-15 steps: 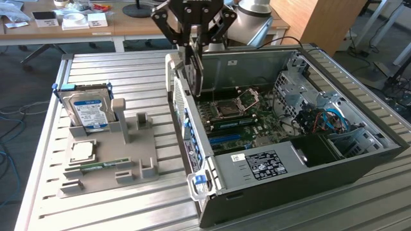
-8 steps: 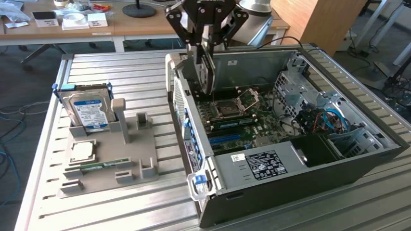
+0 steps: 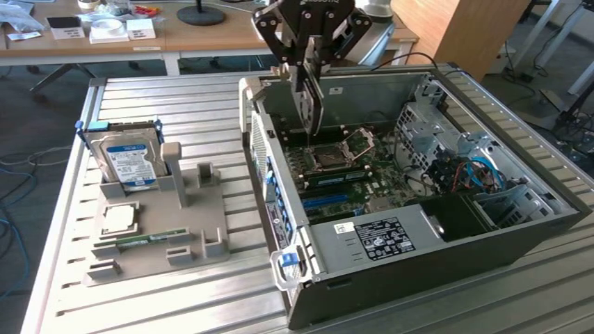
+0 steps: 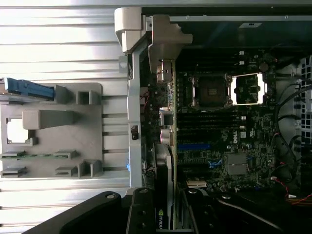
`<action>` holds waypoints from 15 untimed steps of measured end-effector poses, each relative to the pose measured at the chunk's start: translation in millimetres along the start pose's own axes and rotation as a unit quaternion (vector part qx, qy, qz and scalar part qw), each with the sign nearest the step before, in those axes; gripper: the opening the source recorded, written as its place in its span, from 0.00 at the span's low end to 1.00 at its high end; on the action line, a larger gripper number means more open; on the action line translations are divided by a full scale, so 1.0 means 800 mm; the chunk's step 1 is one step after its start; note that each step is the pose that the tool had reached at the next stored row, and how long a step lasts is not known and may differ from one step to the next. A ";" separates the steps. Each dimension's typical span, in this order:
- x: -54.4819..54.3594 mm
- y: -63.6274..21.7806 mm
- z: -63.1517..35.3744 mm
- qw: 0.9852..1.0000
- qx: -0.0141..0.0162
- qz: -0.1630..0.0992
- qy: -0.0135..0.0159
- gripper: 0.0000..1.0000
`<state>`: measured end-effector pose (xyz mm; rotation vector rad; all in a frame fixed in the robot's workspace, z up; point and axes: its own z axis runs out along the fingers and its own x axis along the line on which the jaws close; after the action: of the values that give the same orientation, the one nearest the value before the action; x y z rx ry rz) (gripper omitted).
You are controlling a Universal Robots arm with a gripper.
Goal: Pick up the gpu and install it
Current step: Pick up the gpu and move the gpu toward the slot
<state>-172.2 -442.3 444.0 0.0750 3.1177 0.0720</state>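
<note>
The gpu (image 3: 313, 104) hangs on edge, upright, over the open computer case (image 3: 519, 236), above the motherboard (image 3: 348, 174) close to the case's rear wall. My gripper (image 3: 312, 59) is shut on its upper edge, coming down from above. In the wrist view the gpu (image 4: 168, 156) appears edge-on, running from my gripper (image 4: 163, 217) out to its silver end bracket (image 4: 163, 44), which sits beside the case's rear panel (image 4: 134, 122). The card's lower edge is over the board's slots, not touching them.
The processor socket (image 3: 332, 156) stands open beside the card. Drive bays and cables (image 3: 464, 174) fill the case's other end. On the exterior view's left, a grey holder (image 3: 158, 236) carries a blue-labelled hard drive (image 3: 127, 160), a chip (image 3: 119, 217) and a memory stick (image 3: 139, 240).
</note>
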 end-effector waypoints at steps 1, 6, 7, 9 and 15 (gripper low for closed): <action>-0.002 0.000 0.000 1.000 0.000 0.000 0.000 0.27; -0.010 0.001 0.000 1.000 0.000 0.000 0.000 0.27; -0.012 0.001 0.000 1.000 0.000 0.000 0.000 0.27; -0.015 0.001 0.000 1.000 0.000 0.000 0.000 0.27; -0.023 0.001 0.001 1.000 0.000 0.000 0.000 0.27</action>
<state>-154.1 -442.2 444.1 0.0750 3.1176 0.0719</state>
